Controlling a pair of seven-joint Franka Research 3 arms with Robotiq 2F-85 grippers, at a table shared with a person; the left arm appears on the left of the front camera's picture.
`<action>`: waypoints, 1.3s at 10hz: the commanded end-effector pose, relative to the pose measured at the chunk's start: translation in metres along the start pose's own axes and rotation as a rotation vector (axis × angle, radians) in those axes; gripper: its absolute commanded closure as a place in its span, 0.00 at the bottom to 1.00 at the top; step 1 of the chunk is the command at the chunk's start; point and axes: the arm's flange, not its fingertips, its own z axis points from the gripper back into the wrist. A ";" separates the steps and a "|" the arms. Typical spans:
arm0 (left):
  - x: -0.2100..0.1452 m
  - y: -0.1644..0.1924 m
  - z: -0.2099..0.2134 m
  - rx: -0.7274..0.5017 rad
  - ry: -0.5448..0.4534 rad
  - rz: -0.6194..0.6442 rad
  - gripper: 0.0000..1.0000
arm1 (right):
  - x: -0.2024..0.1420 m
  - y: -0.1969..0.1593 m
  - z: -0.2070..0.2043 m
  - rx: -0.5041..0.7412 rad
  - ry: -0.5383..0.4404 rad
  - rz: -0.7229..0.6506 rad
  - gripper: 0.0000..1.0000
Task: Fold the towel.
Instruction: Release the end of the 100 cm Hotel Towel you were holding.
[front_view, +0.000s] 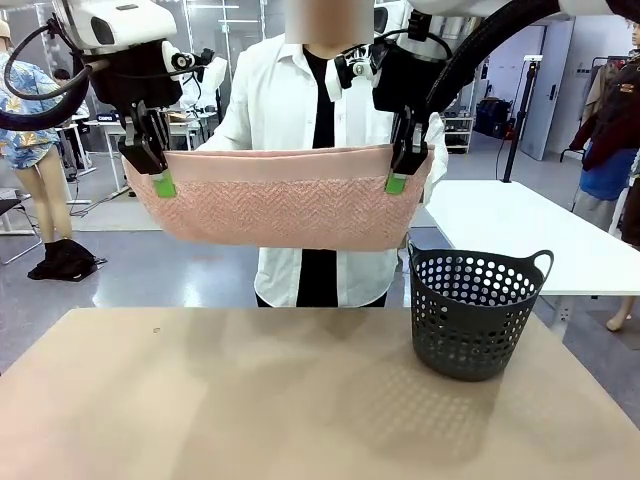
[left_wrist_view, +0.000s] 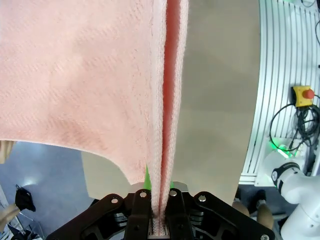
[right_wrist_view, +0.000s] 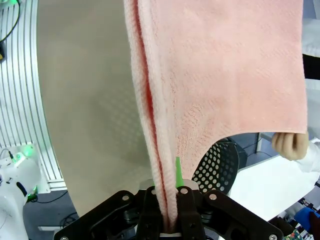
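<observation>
The pale pink towel (front_view: 275, 205) hangs doubled over in the air, stretched level between both arms high above the table. My left gripper (front_view: 160, 182) is shut on its left top corner and my right gripper (front_view: 398, 180) is shut on its right top corner. In the left wrist view the towel (left_wrist_view: 80, 75) runs up from between the shut left gripper (left_wrist_view: 159, 192), its folded layers edge-on. In the right wrist view the towel (right_wrist_view: 220, 75) rises the same way from the shut right gripper (right_wrist_view: 167, 192).
A dark perforated basket (front_view: 475, 310) stands on the tan table (front_view: 250, 400) at the right, below the towel's right end. A person in a white shirt (front_view: 280, 110) stands just behind the towel at the far side. A white table (front_view: 540, 235) lies behind right.
</observation>
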 end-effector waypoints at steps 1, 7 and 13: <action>-0.001 0.000 0.001 0.003 -0.001 0.001 1.00 | 0.000 0.000 0.001 -0.003 -0.001 0.000 1.00; -0.001 0.000 0.001 0.003 -0.001 0.001 1.00 | 0.000 0.000 0.001 -0.003 -0.001 0.000 1.00; -0.001 0.000 0.001 0.003 -0.001 0.001 1.00 | 0.000 0.000 0.001 -0.003 -0.001 0.000 1.00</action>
